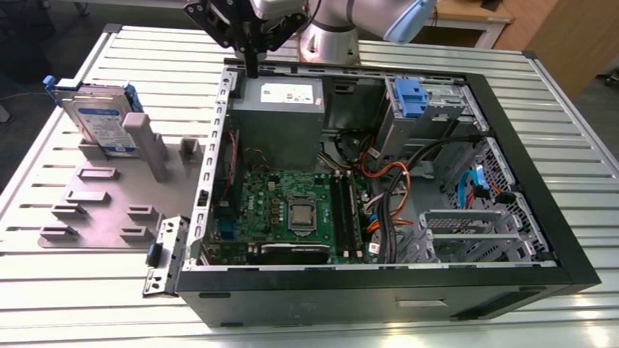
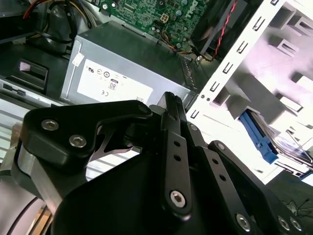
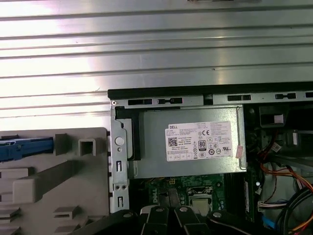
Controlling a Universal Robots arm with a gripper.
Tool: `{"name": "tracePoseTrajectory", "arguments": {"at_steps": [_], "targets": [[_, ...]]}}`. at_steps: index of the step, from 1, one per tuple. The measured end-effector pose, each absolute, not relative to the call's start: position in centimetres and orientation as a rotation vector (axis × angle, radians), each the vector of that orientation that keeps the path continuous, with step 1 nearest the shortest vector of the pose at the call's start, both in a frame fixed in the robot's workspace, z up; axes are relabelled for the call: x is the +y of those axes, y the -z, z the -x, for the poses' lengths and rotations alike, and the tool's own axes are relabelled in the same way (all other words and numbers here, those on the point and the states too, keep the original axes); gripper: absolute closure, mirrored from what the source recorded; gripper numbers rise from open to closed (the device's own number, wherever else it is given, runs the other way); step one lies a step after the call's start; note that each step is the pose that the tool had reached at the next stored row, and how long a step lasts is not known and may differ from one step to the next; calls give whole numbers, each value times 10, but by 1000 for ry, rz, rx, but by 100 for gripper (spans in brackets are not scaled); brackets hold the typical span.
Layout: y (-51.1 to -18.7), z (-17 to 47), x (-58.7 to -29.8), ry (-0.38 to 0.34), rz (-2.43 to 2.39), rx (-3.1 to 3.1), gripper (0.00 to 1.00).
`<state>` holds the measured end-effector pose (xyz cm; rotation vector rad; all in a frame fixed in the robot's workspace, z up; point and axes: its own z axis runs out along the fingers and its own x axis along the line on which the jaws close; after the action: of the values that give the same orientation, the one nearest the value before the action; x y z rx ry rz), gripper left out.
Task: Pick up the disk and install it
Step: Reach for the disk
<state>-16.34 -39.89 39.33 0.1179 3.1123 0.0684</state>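
The disk (image 1: 101,119), a silver drive with a blue-and-white label in a blue carrier, stands tilted on the grey fixture (image 1: 106,199) at the exterior view's left, outside the computer case (image 1: 387,290). The second wrist view shows the disk's blue carrier (image 2: 259,139), and in the first wrist view its blue edge (image 3: 24,147) sticks out over the fixture. My gripper (image 1: 254,71) hangs over the case's far left corner, above the grey power supply (image 1: 280,101), well to the right of the disk. Its black fingers (image 2: 168,105) meet at the tips with nothing between them, so it is shut.
The open case holds a green motherboard (image 1: 290,203), orange and black cables (image 1: 387,174) and a drive bay with a blue latch (image 1: 411,98) at the far right. The fixture carries upright grey posts (image 1: 140,138). A slatted metal table (image 1: 87,290) lies beneath everything.
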Motion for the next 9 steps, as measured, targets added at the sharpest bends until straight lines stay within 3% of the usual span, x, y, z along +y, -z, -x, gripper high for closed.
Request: {"name": "tracePoseTrajectory", "arguments": {"at_steps": [9], "targets": [[-393, 174, -399, -68, -118, 3112, 89]]}}
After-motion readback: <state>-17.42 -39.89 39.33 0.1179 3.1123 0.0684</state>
